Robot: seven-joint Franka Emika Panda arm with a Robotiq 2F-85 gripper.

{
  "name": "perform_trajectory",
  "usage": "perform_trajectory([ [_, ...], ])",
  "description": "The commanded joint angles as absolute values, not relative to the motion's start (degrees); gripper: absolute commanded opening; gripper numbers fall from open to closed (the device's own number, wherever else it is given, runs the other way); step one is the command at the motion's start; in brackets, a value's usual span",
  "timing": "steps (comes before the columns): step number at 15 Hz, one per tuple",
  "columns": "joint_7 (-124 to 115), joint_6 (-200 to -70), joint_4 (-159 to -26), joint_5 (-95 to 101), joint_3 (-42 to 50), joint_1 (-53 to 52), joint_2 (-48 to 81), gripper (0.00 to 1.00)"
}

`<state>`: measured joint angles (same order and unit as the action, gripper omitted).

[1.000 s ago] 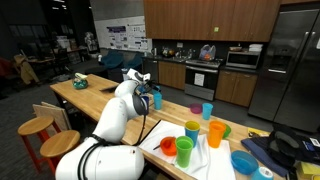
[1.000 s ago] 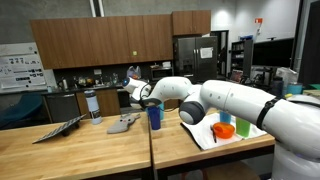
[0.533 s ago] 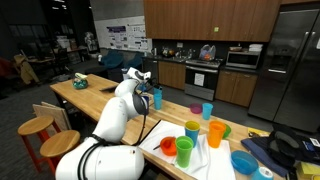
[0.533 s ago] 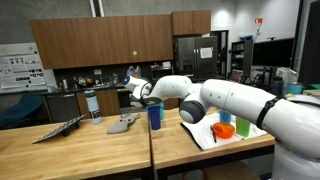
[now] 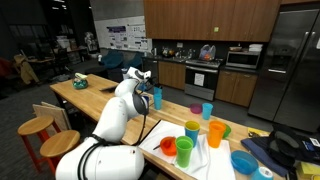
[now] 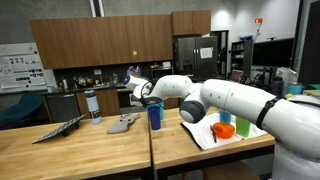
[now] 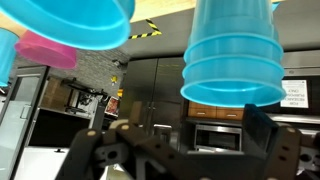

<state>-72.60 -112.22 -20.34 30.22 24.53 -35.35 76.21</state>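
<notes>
A blue plastic cup stands on the long wooden counter. In both exterior views my gripper hovers right beside it. The wrist view is upside down, so the same blue cup hangs from the top edge. It looks like stacked cups. My gripper is open, with the dark fingers spread wide. Nothing lies between them, and the cup sits just past the tips. Another blue cup and a pink one also show there.
Orange, green and yellow cups sit on a white cloth next to a blue bowl. A blue cup stands further along. A water bottle and a grey object lie on the counter. Wooden stools stand alongside.
The jaws have spread wider and let go of the blue cup, which stays standing. The arm has barely moved.
</notes>
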Motion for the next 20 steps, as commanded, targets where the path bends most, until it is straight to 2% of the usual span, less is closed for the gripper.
perform_trajectory([
  [1, -73.1, -111.7, -20.3, 31.1, 25.4, -35.4, 74.6, 1.00],
  [8, -71.2, -109.0, -20.0, 29.1, 23.4, -34.7, 67.8, 1.00],
  [20, -66.6, -92.9, -19.9, 32.9, 24.1, -39.1, 58.8, 1.00],
])
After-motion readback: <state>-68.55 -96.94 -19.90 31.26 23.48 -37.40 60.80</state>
